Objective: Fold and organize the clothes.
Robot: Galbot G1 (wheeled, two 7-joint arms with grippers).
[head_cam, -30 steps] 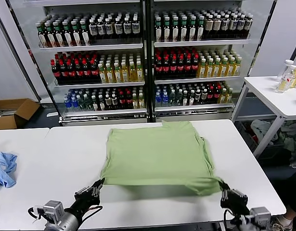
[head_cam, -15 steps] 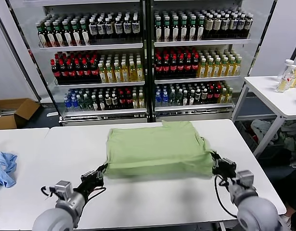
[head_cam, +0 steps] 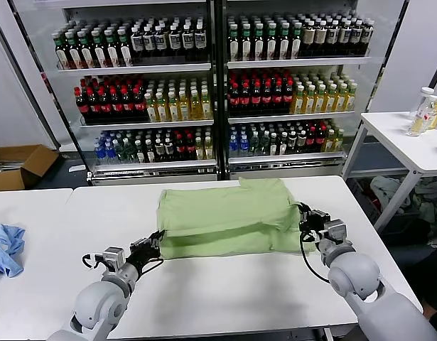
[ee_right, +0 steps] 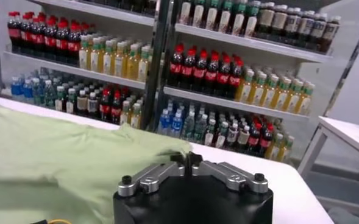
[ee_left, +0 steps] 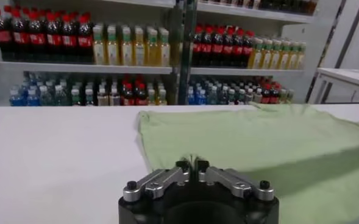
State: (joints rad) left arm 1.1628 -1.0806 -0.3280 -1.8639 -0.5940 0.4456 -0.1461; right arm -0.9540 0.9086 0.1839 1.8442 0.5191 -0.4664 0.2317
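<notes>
Carrying the near hem of the shirt [head_cam: 229,217] away from me and over its own body, I am now seeing that hem still in the air above it, where a second ago it was hanging out toward the near edge of the counter [head_cam: 225,298]. My judgement is that this fold is not yet laid, though the shirt is now a shorter band across the middle of the counter, toward the far edge.

My left end effector [head_cam: 155,240] is sitting at the shirt's near left corner and my right end effector [head_cam: 308,215] at its right edge. Whether either is gripping cloth or letting go, I cannot tell, even from the two wrist views.

Collar, buttons and printed mark are not showing. A blue garment [head_cam: 5,249] is lying cut off at the left edge of the neighbouring counter.
</notes>
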